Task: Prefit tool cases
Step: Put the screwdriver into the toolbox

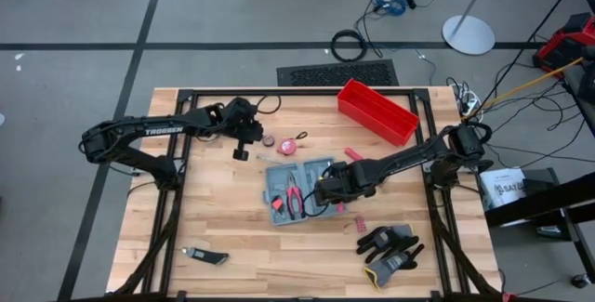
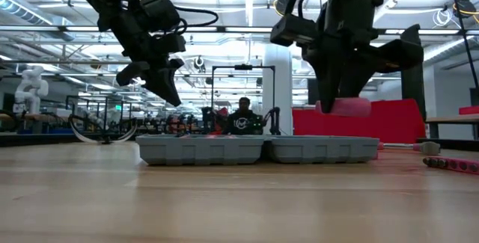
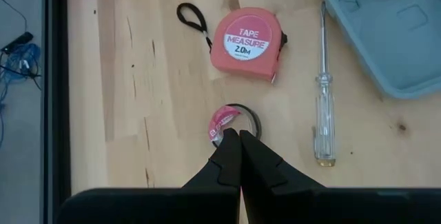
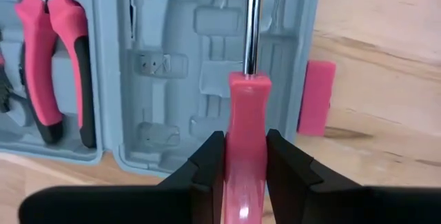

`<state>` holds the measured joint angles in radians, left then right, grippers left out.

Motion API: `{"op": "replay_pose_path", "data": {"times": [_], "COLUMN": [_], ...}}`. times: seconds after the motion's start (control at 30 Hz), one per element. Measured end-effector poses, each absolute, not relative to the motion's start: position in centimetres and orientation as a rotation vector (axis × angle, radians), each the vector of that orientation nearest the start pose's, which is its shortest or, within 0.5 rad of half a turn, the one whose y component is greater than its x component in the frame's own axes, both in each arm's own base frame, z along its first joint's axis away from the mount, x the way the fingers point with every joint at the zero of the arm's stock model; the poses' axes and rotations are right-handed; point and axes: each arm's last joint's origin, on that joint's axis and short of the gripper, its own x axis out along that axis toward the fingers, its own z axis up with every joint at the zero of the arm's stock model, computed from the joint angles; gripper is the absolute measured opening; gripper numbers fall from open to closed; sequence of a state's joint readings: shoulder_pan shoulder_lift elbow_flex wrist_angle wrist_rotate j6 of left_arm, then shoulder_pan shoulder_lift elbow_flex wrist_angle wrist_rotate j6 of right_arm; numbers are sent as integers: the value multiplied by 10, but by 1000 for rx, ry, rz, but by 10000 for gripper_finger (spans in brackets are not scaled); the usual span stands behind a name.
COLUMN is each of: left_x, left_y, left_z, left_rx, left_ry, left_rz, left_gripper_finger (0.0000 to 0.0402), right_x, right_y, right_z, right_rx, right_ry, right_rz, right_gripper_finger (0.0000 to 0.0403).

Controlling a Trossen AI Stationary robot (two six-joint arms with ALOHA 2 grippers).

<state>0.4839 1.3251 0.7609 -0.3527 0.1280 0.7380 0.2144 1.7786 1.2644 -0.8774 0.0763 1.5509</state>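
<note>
The grey-blue tool case (image 1: pixel 297 187) lies open flat on the wooden table, its moulded slots up (image 4: pixel 179 65). Pink-handled pliers (image 4: pixel 55 65) sit in one half. My right gripper (image 1: pixel 327 190) hangs over the case's right half, shut on a pink-handled screwdriver (image 4: pixel 247 148). In the low view it (image 2: pixel 344 86) carries the handle (image 2: pixel 344 107) above the case (image 2: pixel 258 149). My left gripper (image 1: pixel 242 146) is shut and empty, well above the table (image 2: pixel 168 86), over a small tape roll (image 3: pixel 231 120) left of the case. My right gripper pinches the screwdriver's pink handle (image 4: pixel 246 107) between its two fingers (image 4: pixel 210 155), back from the end that joins the steel shaft (image 4: pixel 252 24). The fingers come steeply from above and lie across the handle. The screwdriver is lifted clear, about level, its shaft over the case's slots.
A pink tape measure (image 3: pixel 247 43) and a clear-handled screwdriver (image 3: pixel 322 93) lie between my left gripper and the case. A pink block (image 4: pixel 317 96) rests beside the case's edge. A red bin (image 1: pixel 376 111) stands far right, black gloves (image 1: pixel 390 246) near right, a knife (image 1: pixel 206 256) near left.
</note>
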Motion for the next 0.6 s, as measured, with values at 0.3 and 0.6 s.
{"op": "replay_pose_path", "data": {"times": [0.3, 0.6], "left_x": [226, 226], "left_y": [115, 115], "left_z": [203, 203], "left_rx": [406, 404], "left_ry": [941, 941], "left_rz": [-8, -7], "left_gripper_finger": [2, 2], "right_x": [329, 332], "right_y": [56, 47], "right_z": [198, 196], "right_rx": [1069, 1094], "right_ry": [1139, 1170], "right_rz": [-939, -924], "right_gripper_finger": [70, 70]}}
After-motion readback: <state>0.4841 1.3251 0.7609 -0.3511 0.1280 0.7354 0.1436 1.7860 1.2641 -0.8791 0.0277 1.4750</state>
